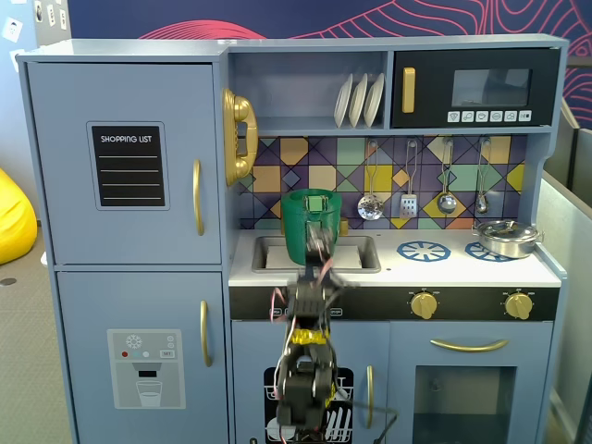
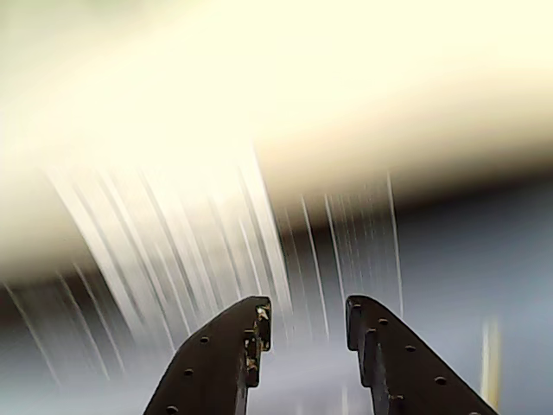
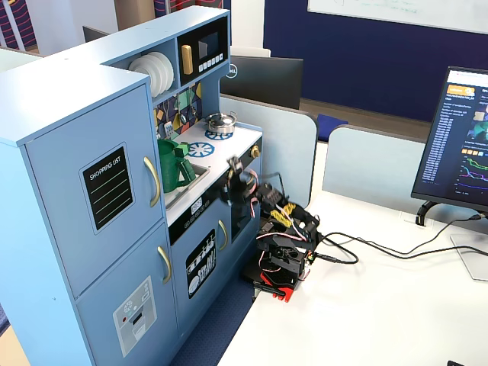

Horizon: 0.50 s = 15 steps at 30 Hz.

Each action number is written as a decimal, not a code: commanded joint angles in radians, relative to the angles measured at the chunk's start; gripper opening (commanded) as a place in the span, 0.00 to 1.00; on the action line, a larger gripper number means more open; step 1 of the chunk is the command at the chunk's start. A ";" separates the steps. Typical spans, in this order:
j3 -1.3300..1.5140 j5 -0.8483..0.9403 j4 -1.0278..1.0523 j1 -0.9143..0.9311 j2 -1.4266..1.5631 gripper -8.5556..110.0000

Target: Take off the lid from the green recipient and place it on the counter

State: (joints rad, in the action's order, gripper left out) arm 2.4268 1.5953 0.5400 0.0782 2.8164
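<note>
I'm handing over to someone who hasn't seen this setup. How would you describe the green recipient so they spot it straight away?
Find the blue toy kitchen and its white counter. At the counter's left end, in the fixed view facing the kitchen, a recessed sink holds the green recipient: a tall bucket tapering downward. It is the only green thing there; the steel pot on the far burner is small and silver.

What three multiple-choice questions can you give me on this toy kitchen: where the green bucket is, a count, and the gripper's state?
1. Where is the green bucket? A in the sink; B on a burner; C in the microwave.
2. How many white plates are there? A two; B three; C five.
3. The gripper is: A shut on the bucket; B open, empty; C shut on a pot.
Answers: 1 A, its base sits in the basin; 2 B, three stand side by side; 3 B, the wrist view shows nothing between the spread fingers.
</note>
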 commanded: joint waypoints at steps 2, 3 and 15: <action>-0.359 0.041 -0.129 0.000 -0.212 0.24; -0.387 0.037 -0.141 0.003 -0.233 0.28; -0.476 0.057 -0.262 0.003 -0.373 0.35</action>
State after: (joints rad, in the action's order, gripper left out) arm 2.0295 1.6368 0.3175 0.0752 2.4697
